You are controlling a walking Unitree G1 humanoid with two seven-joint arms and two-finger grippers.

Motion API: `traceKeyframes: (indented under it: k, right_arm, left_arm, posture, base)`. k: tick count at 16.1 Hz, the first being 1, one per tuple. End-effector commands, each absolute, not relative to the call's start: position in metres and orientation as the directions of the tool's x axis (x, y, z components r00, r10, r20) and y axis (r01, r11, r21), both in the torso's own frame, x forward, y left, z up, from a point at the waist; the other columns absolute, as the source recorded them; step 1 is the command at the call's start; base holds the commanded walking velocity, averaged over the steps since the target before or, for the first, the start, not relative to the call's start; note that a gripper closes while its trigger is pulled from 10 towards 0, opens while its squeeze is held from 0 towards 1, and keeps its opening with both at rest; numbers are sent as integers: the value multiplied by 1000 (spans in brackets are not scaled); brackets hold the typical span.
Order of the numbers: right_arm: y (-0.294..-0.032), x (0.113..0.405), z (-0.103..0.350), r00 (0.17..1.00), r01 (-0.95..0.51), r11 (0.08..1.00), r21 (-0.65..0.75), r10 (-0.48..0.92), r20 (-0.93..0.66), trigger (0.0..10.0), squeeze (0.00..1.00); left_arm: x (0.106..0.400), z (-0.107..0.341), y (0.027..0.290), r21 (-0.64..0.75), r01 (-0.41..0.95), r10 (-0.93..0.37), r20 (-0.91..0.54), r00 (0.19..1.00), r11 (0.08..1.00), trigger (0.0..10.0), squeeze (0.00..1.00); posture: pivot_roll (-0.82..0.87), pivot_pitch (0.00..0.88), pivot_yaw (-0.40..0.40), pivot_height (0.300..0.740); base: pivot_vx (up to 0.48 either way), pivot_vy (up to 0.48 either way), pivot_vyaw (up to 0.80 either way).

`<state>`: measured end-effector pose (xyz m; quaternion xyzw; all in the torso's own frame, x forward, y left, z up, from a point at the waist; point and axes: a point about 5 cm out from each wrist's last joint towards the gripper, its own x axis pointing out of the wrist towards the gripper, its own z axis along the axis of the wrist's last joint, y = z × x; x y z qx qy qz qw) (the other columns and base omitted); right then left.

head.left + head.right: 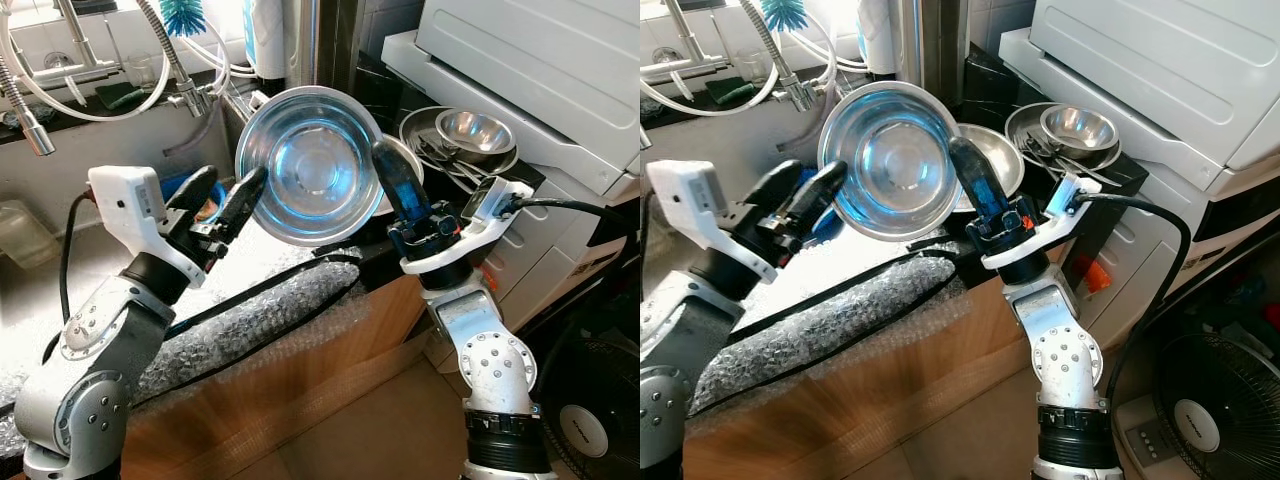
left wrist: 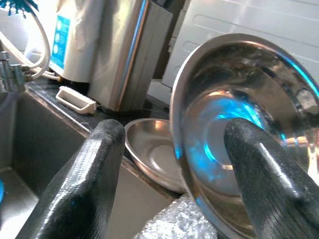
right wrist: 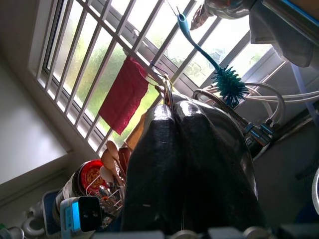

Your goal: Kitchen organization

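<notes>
Steel bowl (image 1: 310, 165) held upright above sink edge, right gripper (image 1: 392, 180) clamped on its rim, left gripper (image 1: 222, 195) spread open beside it

We see a shiny steel bowl (image 1: 310, 165) held up on edge, its hollow facing us and tinted with blue reflections. Our right end effector (image 1: 392, 185) pinches its rim on one side. Our left end effector (image 1: 220, 195) sits with fingers parted just beside the opposite rim, one finger (image 2: 264, 169) inside the hollow.

A home kitchen: sink (image 1: 40, 270), faucet (image 1: 175, 75), stacked steel bowls (image 1: 470, 135).
</notes>
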<state>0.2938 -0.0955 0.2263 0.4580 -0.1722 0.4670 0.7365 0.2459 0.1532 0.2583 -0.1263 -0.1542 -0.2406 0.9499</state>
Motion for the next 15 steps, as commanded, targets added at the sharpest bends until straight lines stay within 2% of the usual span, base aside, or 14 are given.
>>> traceKeyframes:
  k: [1, 8, 13, 14, 15]
  right_arm:
    - [-93, 289, 235, 459, -874, 135, 466, 542, 704, 10000, 0]
    - [-91, 288, 234, 452, -877, 129, 463, 549, 703, 10000, 0]
    - [-91, 286, 235, 438, -883, 113, 456, 552, 710, 10000, 0]
    - [-90, 286, 235, 433, -885, 108, 454, 552, 712, 10000, 0]
    - [-90, 285, 236, 431, -885, 106, 453, 553, 713, 10000, 0]
  left_arm:
    - [240, 263, 149, -131, 525, -450, 371, 812, 841, 10000, 0]
    - [239, 259, 141, -60, 552, -505, 329, 798, 832, 10000, 0]
    - [242, 257, 141, -54, 525, -483, 319, 815, 849, 10000, 0]
    - [243, 255, 141, -57, 518, -477, 315, 820, 853, 7176, 0]
    - [243, 255, 141, -59, 513, -472, 316, 823, 856, 3804, 0]
  posture:
    - [103, 112, -37, 740]
    - [105, 115, -38, 740]
    - [103, 115, -37, 740]
    - [103, 115, -37, 740]
    - [102, 116, -37, 740]
  base:
    - [0, 0, 0]
    - [0, 0, 0]
    - [0, 0, 0]
    - [0, 0, 0]
    - [0, 0, 0]
